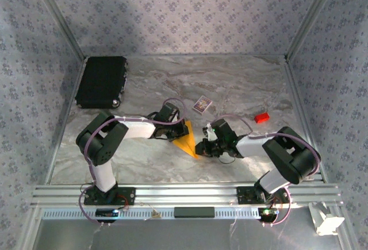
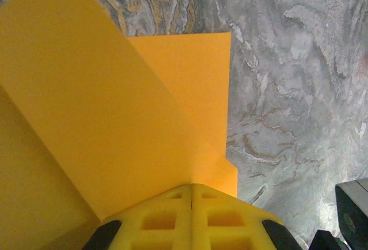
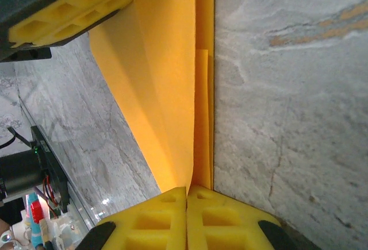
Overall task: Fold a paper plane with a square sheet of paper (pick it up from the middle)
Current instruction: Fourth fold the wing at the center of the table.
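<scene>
paper plane (image 1: 187,141): mid-table (image 1: 241,83), pinched between both arms | left gripper (image 1: 181,130): jaws together, clamped on its 11 o'clock edge | right gripper (image 1: 201,147): jaws together, clamped on its 4 o'clock tip

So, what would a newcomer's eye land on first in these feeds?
The bright orange-yellow paper, partly folded to a point at mid-table, with the left fingers and right fingers both shut on it from opposite sides. After that, the black case at the back left and the small red block to the right.
</scene>
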Controlling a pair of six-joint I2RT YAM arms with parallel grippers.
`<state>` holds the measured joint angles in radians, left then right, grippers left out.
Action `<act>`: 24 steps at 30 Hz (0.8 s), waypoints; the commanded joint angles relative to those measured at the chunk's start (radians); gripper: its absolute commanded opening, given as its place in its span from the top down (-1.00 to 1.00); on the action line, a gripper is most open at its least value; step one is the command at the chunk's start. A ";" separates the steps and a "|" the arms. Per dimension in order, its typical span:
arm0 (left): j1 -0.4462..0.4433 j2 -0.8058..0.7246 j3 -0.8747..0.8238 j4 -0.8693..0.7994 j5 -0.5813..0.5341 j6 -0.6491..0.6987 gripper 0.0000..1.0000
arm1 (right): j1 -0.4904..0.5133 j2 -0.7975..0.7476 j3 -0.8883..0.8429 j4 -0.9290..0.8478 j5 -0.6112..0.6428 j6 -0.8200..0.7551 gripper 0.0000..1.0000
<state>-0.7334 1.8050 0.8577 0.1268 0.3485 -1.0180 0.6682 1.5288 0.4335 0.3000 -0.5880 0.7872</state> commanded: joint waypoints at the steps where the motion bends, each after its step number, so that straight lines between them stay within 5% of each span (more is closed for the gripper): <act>1: -0.001 0.022 -0.021 -0.055 -0.021 0.006 0.92 | 0.018 0.029 -0.024 -0.086 -0.047 -0.024 0.81; 24: -0.001 0.024 -0.030 -0.056 -0.026 -0.002 0.95 | 0.069 -0.053 -0.007 -0.267 0.014 -0.066 0.78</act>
<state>-0.7353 1.8050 0.8547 0.1272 0.3557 -1.0210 0.7113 1.4799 0.4393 0.1787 -0.5777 0.7391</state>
